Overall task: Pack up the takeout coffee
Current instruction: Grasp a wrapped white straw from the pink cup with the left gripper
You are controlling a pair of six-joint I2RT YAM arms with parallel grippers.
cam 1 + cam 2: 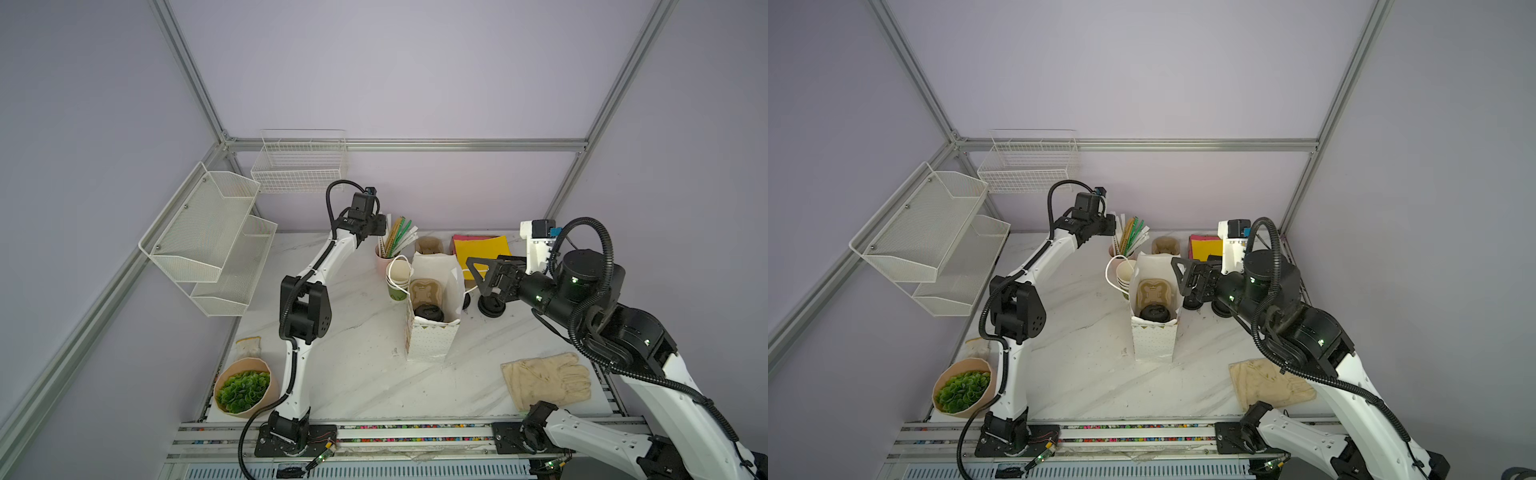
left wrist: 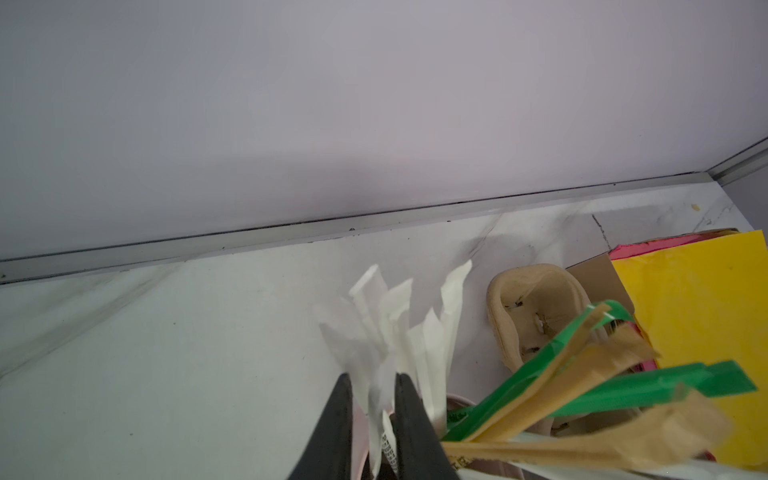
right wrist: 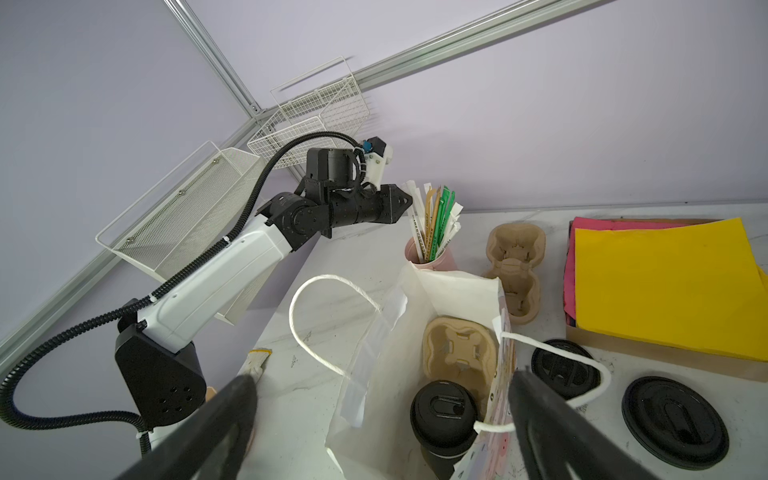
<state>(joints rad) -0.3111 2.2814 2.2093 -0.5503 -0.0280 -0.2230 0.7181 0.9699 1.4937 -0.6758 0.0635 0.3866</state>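
White marbled worktop [image 1: 353, 374] with two arms at work. An open white paper bag [image 1: 428, 347] stands upright just ahead of the right end effector [image 1: 473, 276], which hangs above the worktop with its jaws spread fully wide and holds nothing; in the right wrist view the bag's mouth shows between its two fingers [image 3: 232, 415]. A tan work glove [image 1: 544, 380] lies flat well behind this end effector, toward the arm's base. Yellow sheets [image 1: 482, 249] in a shallow cardboard tray lie beside it, toward the back wall. Inside the bag a moulded pulp cup carrier [image 1: 424, 291] shows one empty pocket. The takeout coffee [image 1: 428, 311] stands upright in the bag just beside that pocket, black lid on, ahead of and below the right end effector's fingertips and well apart from the left end effector [image 2: 370, 380]. Loose black lids [image 3: 675, 422] rest on the worktop beneath the right end effector. A stack of green cups [image 1: 397, 282] stands between the bag and a pink cup [image 1: 383, 262] of wrapped straws. The left end effector's jaws are drawn nearly together around a white wrapped straw [image 2: 451, 299] standing in the pink cup, its paper filling the narrow gap between the black fingers.
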